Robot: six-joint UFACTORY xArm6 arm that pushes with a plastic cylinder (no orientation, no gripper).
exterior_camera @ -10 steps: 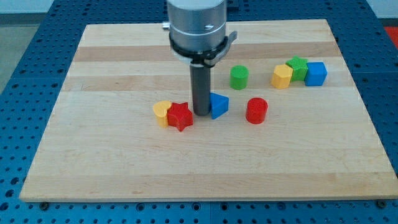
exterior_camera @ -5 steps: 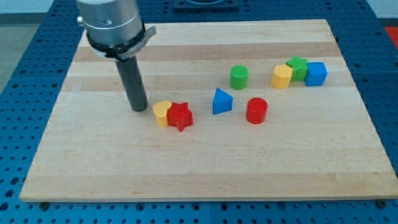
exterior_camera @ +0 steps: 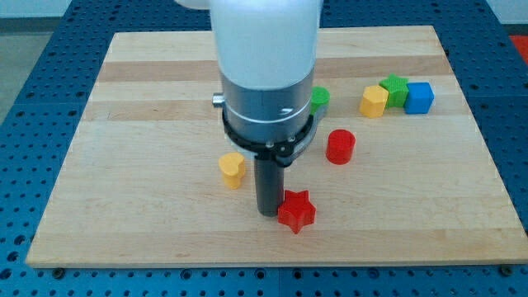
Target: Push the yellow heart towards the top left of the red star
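My tip (exterior_camera: 266, 213) touching the red star's (exterior_camera: 296, 211) left side, yellow heart (exterior_camera: 233, 169) up-left on the bench (exterior_camera: 124, 206), no hand fitted, only the rod.

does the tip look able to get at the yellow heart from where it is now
Probably yes. My tip sits right beside the red star, on its left, and the yellow heart lies just up and left of it with only bare board between them.

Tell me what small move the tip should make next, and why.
Probably back my tip off the red star, which it touches on the view's left. The yellow heart already sits up and left of the star, apart from it; pushing further would likely spoil that.
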